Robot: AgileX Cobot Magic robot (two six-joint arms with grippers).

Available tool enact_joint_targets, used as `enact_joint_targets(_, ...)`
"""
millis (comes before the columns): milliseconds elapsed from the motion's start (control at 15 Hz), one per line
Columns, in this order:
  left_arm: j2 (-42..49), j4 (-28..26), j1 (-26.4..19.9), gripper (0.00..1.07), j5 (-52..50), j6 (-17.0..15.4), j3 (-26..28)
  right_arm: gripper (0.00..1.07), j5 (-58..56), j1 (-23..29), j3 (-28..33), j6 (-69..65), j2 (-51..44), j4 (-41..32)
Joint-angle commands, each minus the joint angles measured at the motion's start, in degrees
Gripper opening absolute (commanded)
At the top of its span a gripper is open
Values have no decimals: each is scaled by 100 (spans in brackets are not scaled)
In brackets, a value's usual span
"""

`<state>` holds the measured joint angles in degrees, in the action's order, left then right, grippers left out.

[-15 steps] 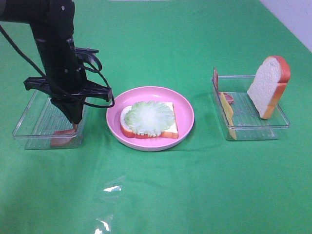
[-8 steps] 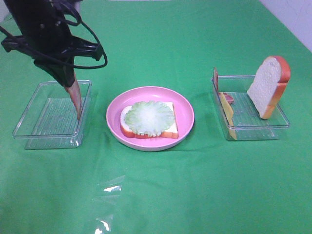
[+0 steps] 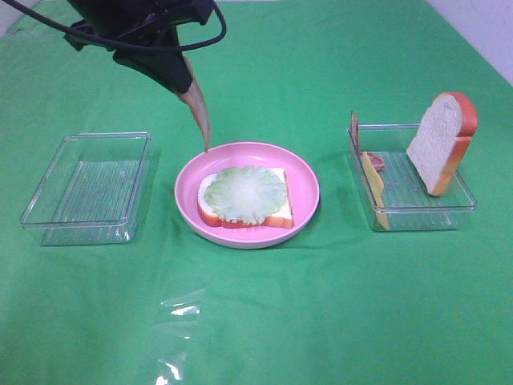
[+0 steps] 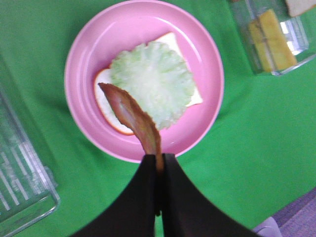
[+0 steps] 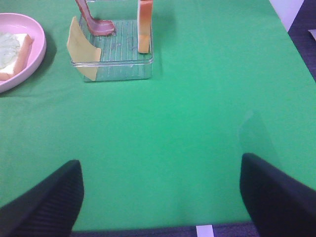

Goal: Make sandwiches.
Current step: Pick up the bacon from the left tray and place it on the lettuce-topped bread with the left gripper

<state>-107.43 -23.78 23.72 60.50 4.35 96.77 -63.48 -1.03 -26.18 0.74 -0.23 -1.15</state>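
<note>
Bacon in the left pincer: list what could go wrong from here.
1. The left pincer pinches only one end of the bacon, which hangs limp, so it could slip out.
2. In the high view its free tip dangles near the plate rim, short of the lettuce. Released now, it may land off-centre.

The left claw (image 4: 159, 162) is smooth matt black, tapering to a narrow tip; thin black cables (image 3: 220, 26) loop beside it. The right claw (image 5: 160, 197) is black and finely ribbed.
</note>
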Motion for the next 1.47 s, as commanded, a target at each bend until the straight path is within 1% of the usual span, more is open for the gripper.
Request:
enact_joint_targets(67,-281,-796,23,0,-235,533,17,84,34,-11,23,52,-92,-11)
enact_joint_targets(133,-350,-1008,23,0,-286,636,17,84,34,-11,23,52,-92,-11)
enact_joint_targets(267,-613,-1696,57,0,-441,1054,17,84,34,-11,23,52,-92,-11)
enact_joint_targets(467,-1031,-2229,235,0,-596,1473,23,84,34,-11,23,52,-92,-11)
enact_joint_targets(533,-1140,-2349,298,0,-590,1490,23,84,34,-11,23,52,-92,-11)
enact_joint_targets(667,-1398,-2384,493,0,-665,1490,23,84,34,-11,23,52,-92,-11)
enact_joint_targets(733,-1484,-2418,550,0,-710,1536,23,84,34,-11,23,52,-92,-11)
enact_joint_targets(867,-1673,-2492,625,0,-785,1725,23,84,34,-11,23,52,-92,-11)
enact_joint_targets(933,-1725,-2487,625,0,-773,1805,23,84,34,-11,23,52,-92,-11)
enact_joint_targets(1067,-1748,-2384,625,0,-773,1811,23,84,34,-11,23,52,-92,-11)
enact_joint_targets(1267,-1748,-2040,619,0,-905,1805,23,84,34,-11,23,52,-92,-11)
enact_joint_targets(1333,-1748,-1919,590,0,-997,1736,23,84,34,-11,23,52,-92,-11)
enact_joint_targets(1400,-1748,-1444,579,0,-1197,1369,23,84,34,-11,23,52,-92,-11)
enact_joint_targets(1467,-1748,-1272,579,0,-1226,1220,23,84,34,-11,23,52,-92,-11)
